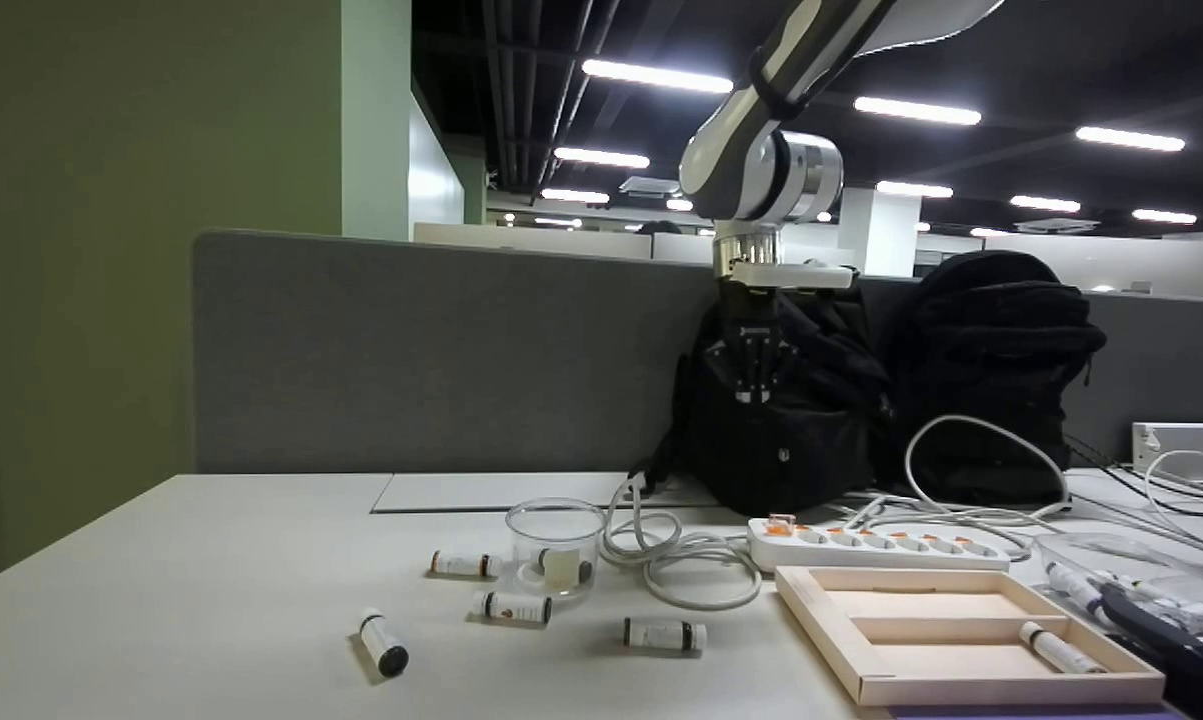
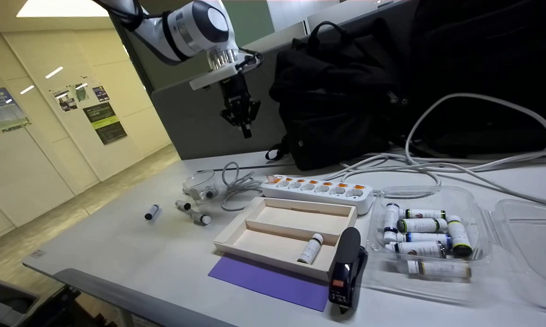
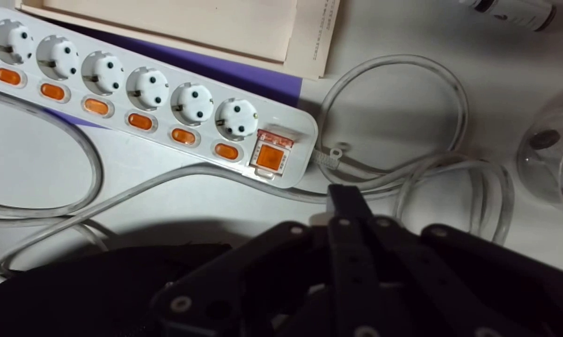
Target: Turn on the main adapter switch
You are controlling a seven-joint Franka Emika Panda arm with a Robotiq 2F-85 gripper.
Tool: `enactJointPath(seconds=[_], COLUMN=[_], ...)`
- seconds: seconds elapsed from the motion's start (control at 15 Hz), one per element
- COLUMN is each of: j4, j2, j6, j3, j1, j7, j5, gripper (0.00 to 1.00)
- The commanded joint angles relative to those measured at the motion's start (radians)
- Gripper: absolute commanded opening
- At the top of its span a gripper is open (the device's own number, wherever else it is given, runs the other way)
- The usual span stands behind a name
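The main adapter is a long white power strip (image 3: 163, 125) lying on the table, also in both exterior views (image 1: 861, 556) (image 2: 300, 194). Its switch (image 3: 269, 157) is a square orange rocker at the strip's cable end. A clear reddish flap (image 3: 275, 138) stands up along one side of the switch. I cannot tell which way the rocker is tipped. My gripper (image 3: 347, 199) has its fingers together with nothing seen between them. In both exterior views the gripper (image 1: 752, 395) (image 2: 246, 131) hangs well above the table, pointing down, near the strip's switch end and apart from it.
A wooden frame (image 2: 254, 222) lies in front of the strip. White cables (image 1: 696, 580) coil beside the switch end. A clear cup (image 1: 556, 520) and several small vials lie beyond. Black backpacks (image 1: 781, 430) stand behind. A stapler (image 2: 345, 268) and a clear box (image 2: 477, 227) are near the frame.
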Motion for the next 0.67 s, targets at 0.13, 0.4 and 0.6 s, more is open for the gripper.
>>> enactJointPath(seconds=[0.13, 0.4, 0.6], j4=[0.002, -0.004, 0.011], j2=[0.009, 0.048, 0.093], j6=[0.025, 0.198, 0.236], j3=[-0.006, -0.040, -0.060], j1=[0.003, 0.007, 0.009], j7=[0.021, 0.094, 0.127], j5=[-0.008, -0.012, -0.006], gripper=[0.00, 0.00, 0.00])
